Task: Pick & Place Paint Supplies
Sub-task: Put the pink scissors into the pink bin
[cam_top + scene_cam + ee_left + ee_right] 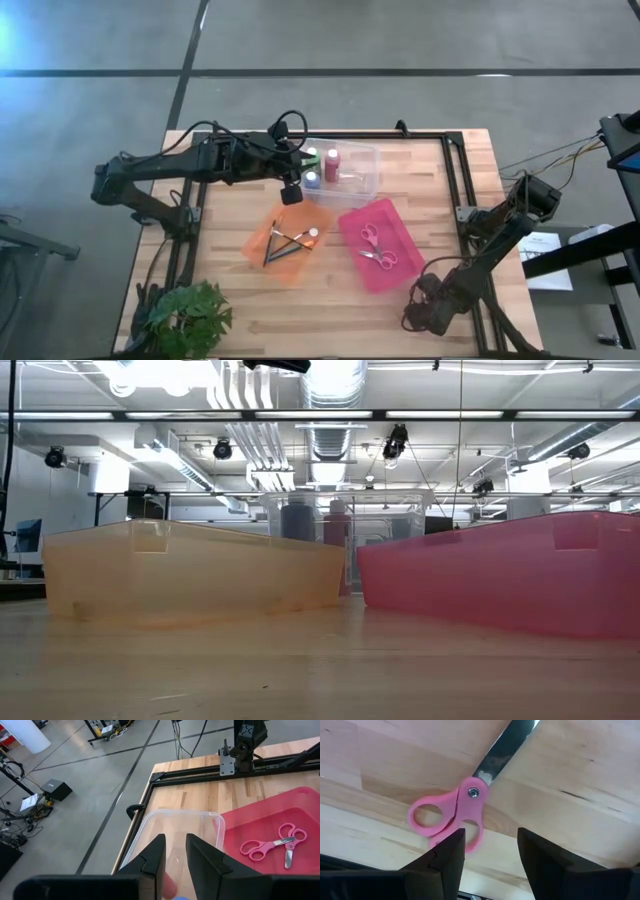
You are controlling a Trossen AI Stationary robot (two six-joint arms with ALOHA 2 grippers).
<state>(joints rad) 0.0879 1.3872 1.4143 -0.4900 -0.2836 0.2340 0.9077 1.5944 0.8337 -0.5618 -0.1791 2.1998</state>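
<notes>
Cylindrical paint bottles inside clear plastic bin.

- High view: even overhead light; a bluish-white glare patch sits at the upper left corner of the floor; shadows on the wooden table are soft and short.
- Low view: rows of bright ceiling lights burn out to white; the orange bin and pink bin glow translucent; the near tabletop is blurred.
- Left wrist view: evenly lit and sharp; the clear bin shows faint reflections.
- Right wrist view: the pink scissors appear soft, the dark fingers nearly silhouetted.
</notes>
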